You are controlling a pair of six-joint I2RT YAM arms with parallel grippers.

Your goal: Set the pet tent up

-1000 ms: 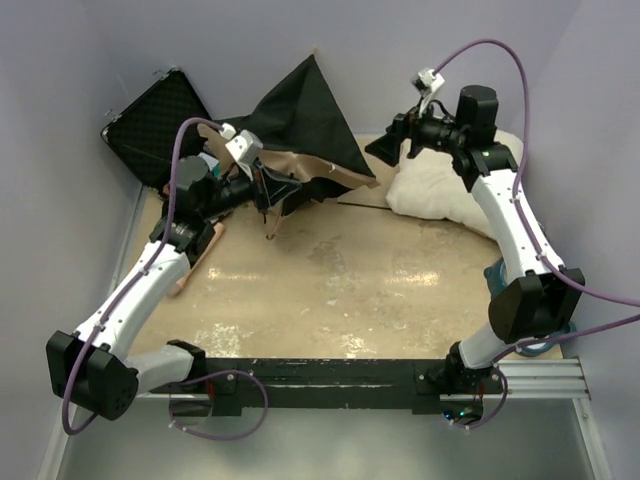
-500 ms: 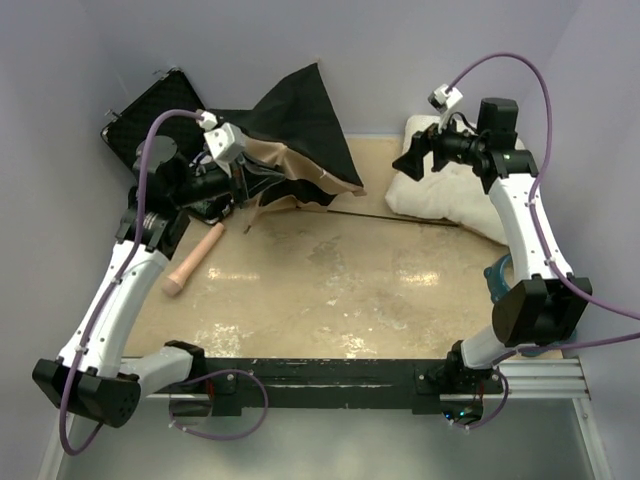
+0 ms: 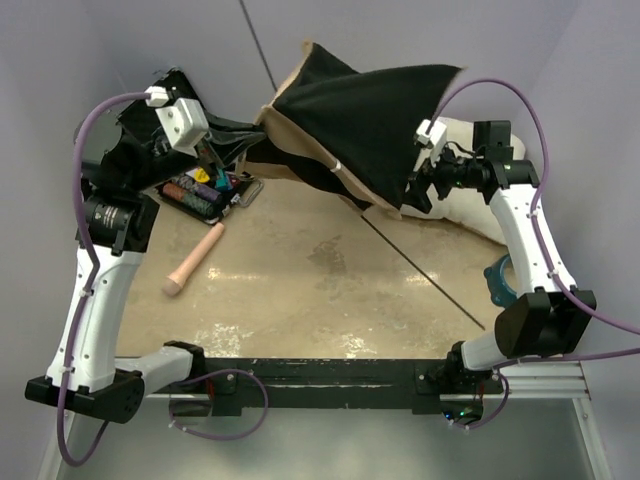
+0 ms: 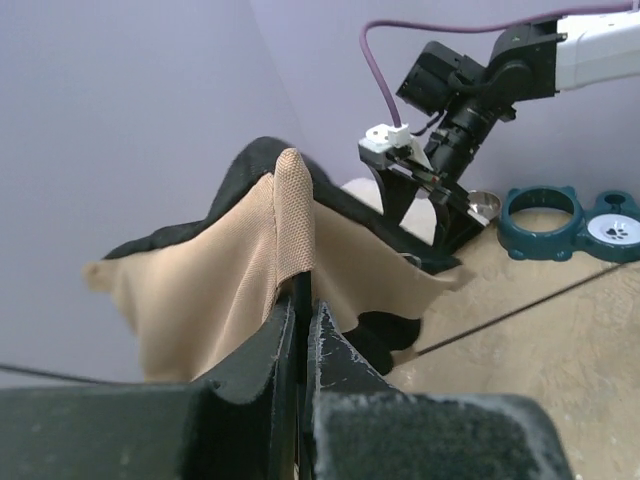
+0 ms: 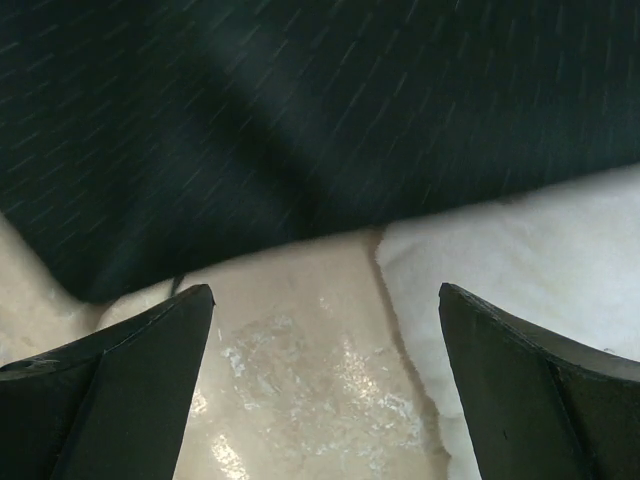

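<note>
Tent (image 3: 360, 120) is up off the table (image 3: 300, 300) now
The left claw (image 4: 303, 305), clamped shut on its tan fabric, has hoisted it at the back. The right claw (image 5: 325, 300) hangs wide open under its black edge. One pole (image 3: 420, 270) trails loose, so it probably still needs fitting.

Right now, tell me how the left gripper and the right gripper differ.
The left gripper is shut on the pet tent's tan fabric; the right gripper is wide open and holds nothing. The left gripper is at the tent's left end; the right gripper faces its black underside by the white cushion. Both are black two-finger grippers.
</note>
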